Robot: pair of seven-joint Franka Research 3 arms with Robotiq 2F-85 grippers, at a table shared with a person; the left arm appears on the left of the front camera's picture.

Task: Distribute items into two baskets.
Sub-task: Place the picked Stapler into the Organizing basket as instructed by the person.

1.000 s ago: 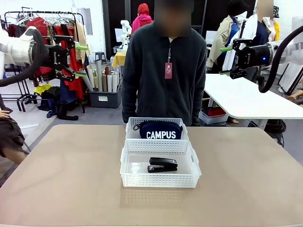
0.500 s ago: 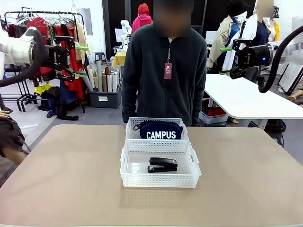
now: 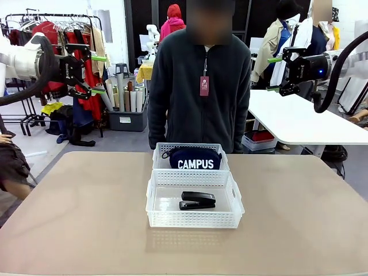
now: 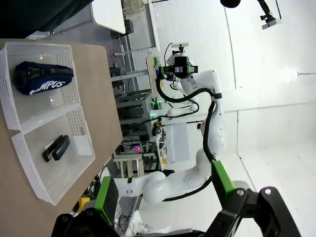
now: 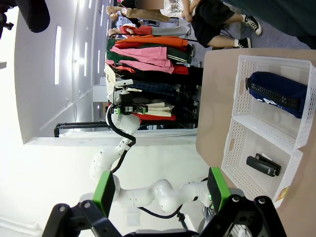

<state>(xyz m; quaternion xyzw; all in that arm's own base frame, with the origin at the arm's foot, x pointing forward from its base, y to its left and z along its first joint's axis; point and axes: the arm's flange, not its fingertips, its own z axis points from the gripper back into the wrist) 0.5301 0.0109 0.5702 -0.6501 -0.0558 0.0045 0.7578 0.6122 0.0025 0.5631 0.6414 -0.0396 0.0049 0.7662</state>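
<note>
Broad tan tabletop, bare along its left and right edges. Standing at the far edge, a person in a dark zip jacket with a tag hanging at the chest. Two white lattice baskets touching end to end along the middle line: far basket just inside the far edge, near basket in front of it, toward the centre. Lying in the far basket, navy pouch with "CAMPUS" facing the camera, nearly as wide as its basket. Lying flat in the near basket, black stapler, long side parallel to the near edge, clear of the walls. Raised high over the left edge, left pincer, green-padded fingers spread apart, holding nothing. Raised high beyond the far right corner, right pincer, likewise apart and unloaded. From the wrist views, both baskets far below, pouch and stapler each in a separate one.
</note>
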